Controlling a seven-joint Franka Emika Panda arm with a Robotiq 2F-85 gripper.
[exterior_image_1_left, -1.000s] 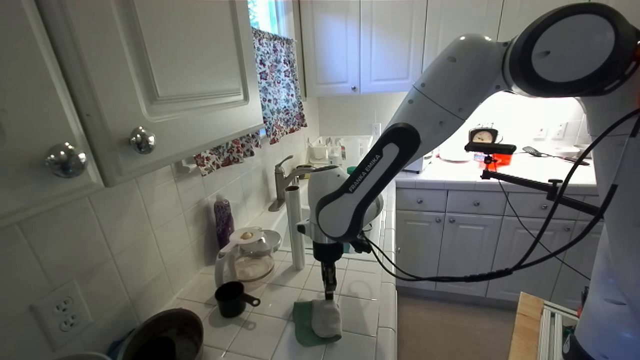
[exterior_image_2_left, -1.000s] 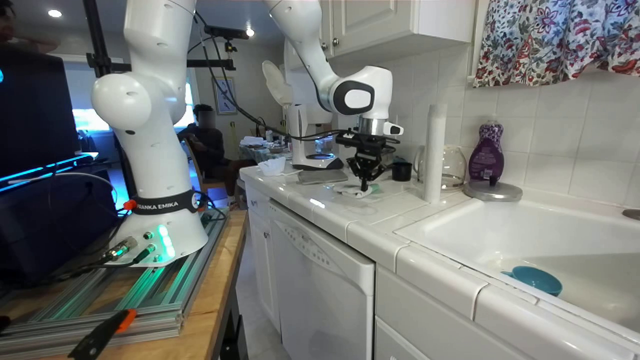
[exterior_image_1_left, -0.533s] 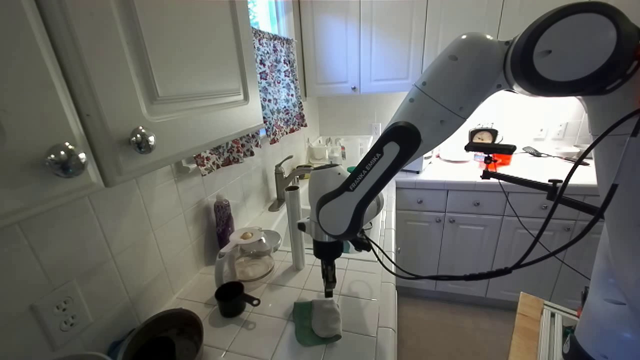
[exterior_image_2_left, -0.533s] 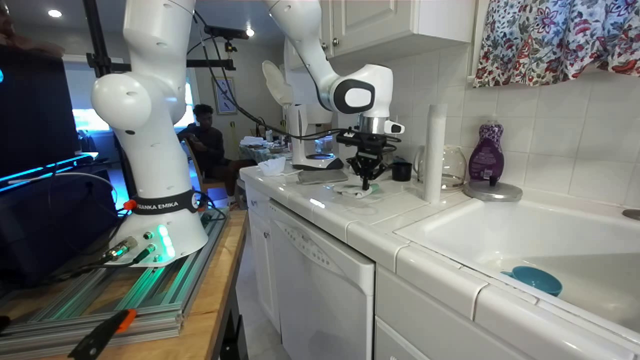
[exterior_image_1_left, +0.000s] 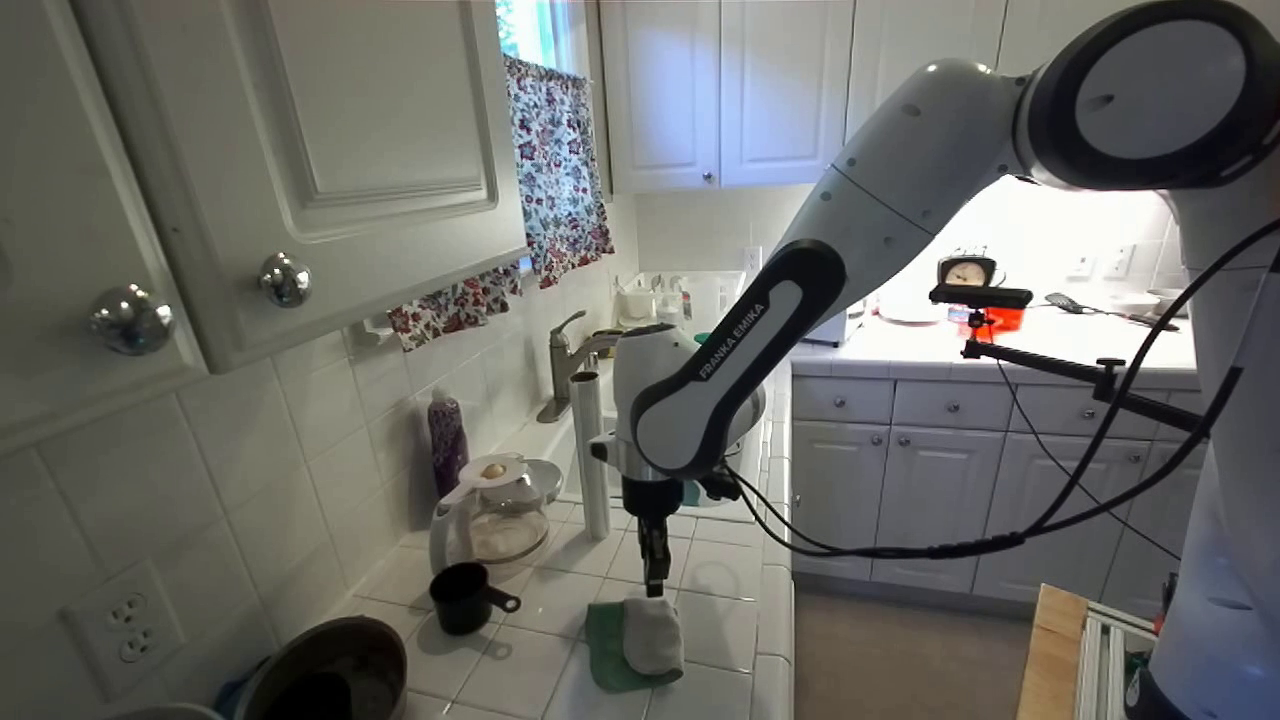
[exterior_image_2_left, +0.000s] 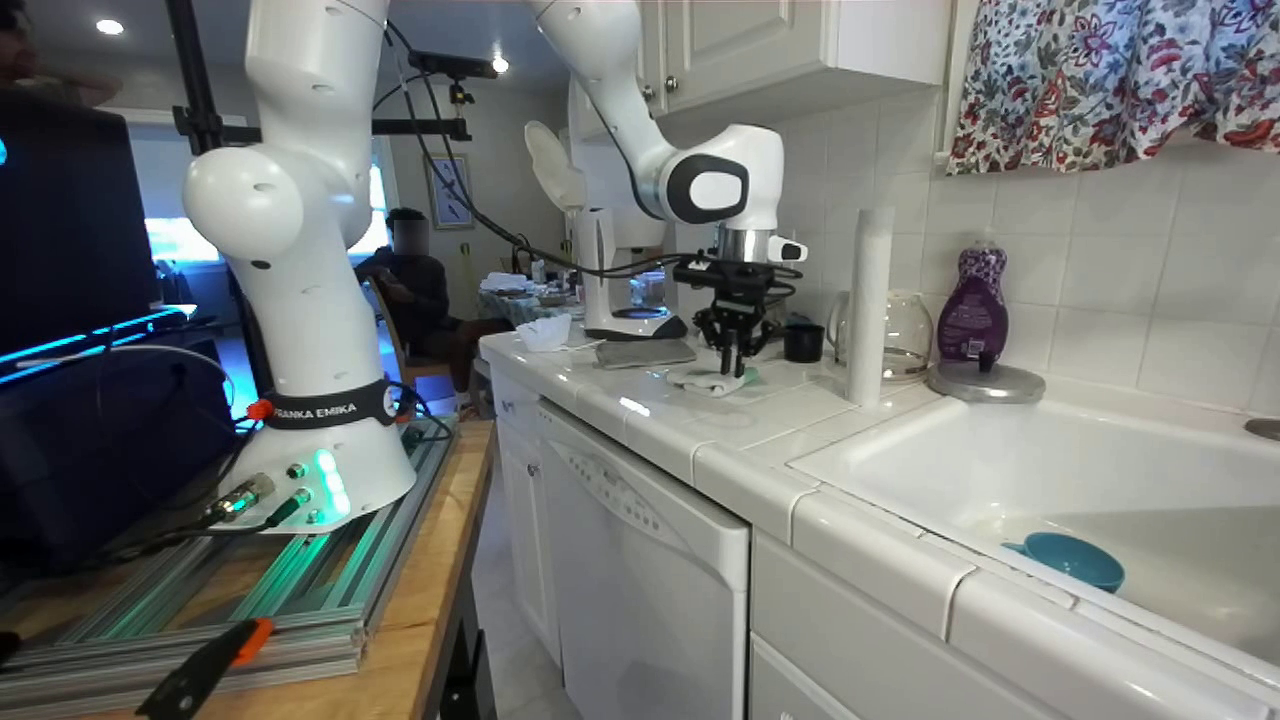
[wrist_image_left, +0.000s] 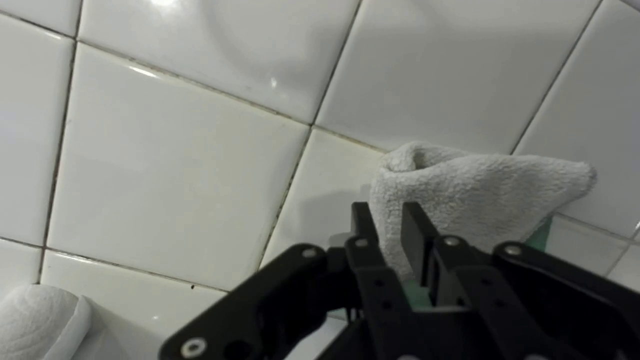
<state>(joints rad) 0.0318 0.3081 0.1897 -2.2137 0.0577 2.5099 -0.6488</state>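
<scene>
My gripper (wrist_image_left: 386, 207) points straight down with its two fingers a small way apart and nothing held between them. It also shows in both exterior views (exterior_image_1_left: 655, 590) (exterior_image_2_left: 732, 368). A folded cloth (wrist_image_left: 480, 195), light grey on top with a green part beneath, lies on the tiled counter. In the wrist view the right finger is over the grey part and the left finger is by its edge. In both exterior views (exterior_image_1_left: 653, 637) (exterior_image_2_left: 708, 383) the fingertips are at the cloth's edge. Whether they touch it I cannot tell.
A black measuring cup (exterior_image_1_left: 462, 598), a glass coffee pot (exterior_image_1_left: 508, 525), a white paper roll (exterior_image_1_left: 591, 455) and a dark pan (exterior_image_1_left: 325, 665) stand on the counter. A grey folded cloth (exterior_image_2_left: 645, 353) lies behind. The sink (exterior_image_2_left: 1100, 450) holds a blue cup (exterior_image_2_left: 1070, 560).
The fingers have opened from shut to a small gap. The arm has moved only slightly. The cloth lies where it was.
</scene>
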